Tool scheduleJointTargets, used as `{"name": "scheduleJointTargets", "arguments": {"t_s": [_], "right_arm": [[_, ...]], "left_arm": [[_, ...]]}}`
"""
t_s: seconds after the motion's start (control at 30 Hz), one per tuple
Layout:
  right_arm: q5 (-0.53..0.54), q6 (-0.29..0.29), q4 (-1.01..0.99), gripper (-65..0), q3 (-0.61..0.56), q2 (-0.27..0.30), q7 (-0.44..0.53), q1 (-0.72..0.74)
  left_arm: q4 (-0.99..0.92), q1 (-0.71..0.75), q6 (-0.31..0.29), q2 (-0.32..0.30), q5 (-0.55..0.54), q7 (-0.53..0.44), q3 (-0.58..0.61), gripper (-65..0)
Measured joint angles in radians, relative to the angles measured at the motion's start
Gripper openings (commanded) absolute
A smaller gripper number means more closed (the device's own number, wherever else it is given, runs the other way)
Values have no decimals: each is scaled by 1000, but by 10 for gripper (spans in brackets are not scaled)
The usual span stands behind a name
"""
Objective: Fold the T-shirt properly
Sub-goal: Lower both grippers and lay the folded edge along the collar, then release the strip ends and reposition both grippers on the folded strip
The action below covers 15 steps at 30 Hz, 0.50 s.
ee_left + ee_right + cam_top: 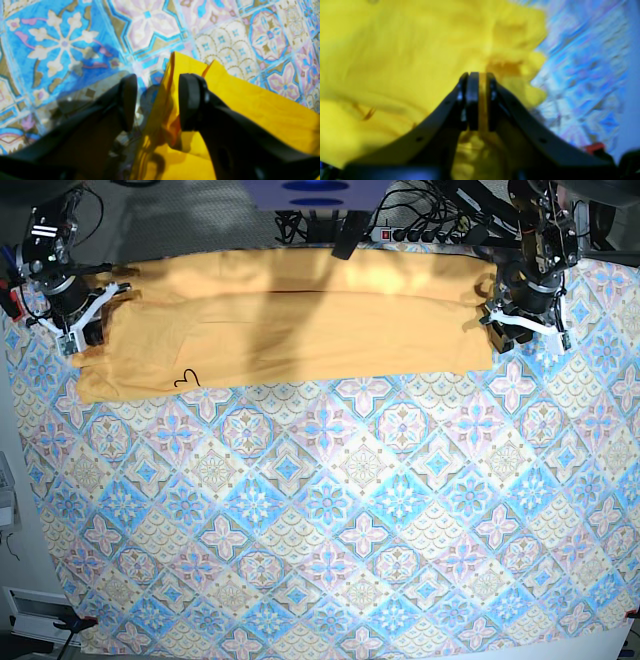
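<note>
The pale orange-yellow T-shirt [300,320] lies as a long folded band across the far part of the tablecloth, with a small dark loop mark [187,378] near its front left edge. My right gripper [76,337] is at the shirt's left end. In the right wrist view it [480,100] is shut on a thin fold of the shirt [395,57]. My left gripper [522,328] is at the shirt's right end. In the left wrist view it [158,102] is open, and an upright edge of the shirt [250,100] stands between its fingers, close to the right finger [190,100].
The blue-and-pink tile-patterned tablecloth [330,520] covers the table. Cables and a power strip [420,225] lie behind the shirt at the back edge. A small red part [593,147] shows at the lower right of the right wrist view.
</note>
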Motion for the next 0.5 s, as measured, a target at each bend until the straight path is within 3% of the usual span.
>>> {"name": "scheduleJointTargets", "arguments": {"t_s": [0.13,0.27,0.5], "right_arm": [[-3,2,47,-501,86,-64,-22,-24],[23,6,143,-478,97,-72,15,-23],[18,15,179,-481,-81,-66,2,-56]], "left_arm": [[0,3,0,0,0,0,0,-375],[0,3,0,0,-1,0,0,-374],[0,8,0,0,0,0,-1,-374]]}}
